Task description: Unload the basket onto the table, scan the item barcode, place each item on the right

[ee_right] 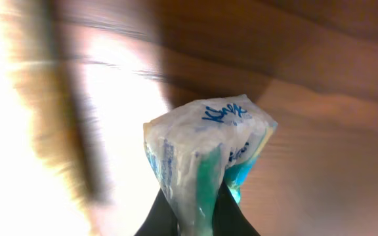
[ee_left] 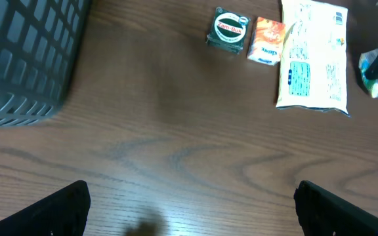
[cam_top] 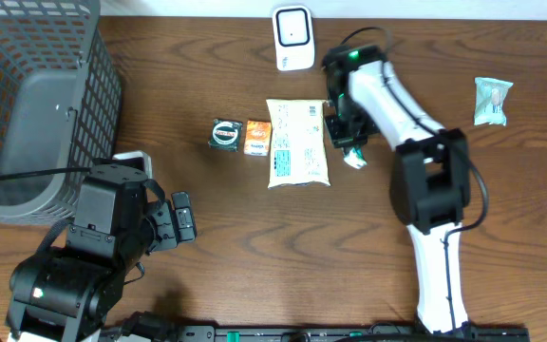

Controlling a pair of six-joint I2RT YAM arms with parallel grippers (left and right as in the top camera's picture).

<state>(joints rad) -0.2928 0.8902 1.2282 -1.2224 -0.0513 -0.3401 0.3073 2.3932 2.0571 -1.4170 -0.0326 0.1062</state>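
Note:
My right gripper (ee_right: pixel 199 221) is shut on a small Kleenex tissue pack (ee_right: pixel 205 144), white, blue and teal, pinched at its lower end between the two dark fingers. From overhead, the pack (cam_top: pixel 354 159) hangs at the right gripper (cam_top: pixel 348 141), just right of the white pouch (cam_top: pixel 297 142). The white barcode scanner (cam_top: pixel 293 38) stands at the table's far edge, above and left of the held pack. My left gripper (ee_left: pixel 189 219) is open over bare wood near the front left, nothing between its fingers (ee_left: pixel 58 210).
A square green box (cam_top: pixel 224 133) and an orange packet (cam_top: pixel 257 137) lie left of the pouch. A second tissue pack (cam_top: pixel 492 101) lies at the far right. A grey plastic basket (cam_top: pixel 27 104) fills the far left corner.

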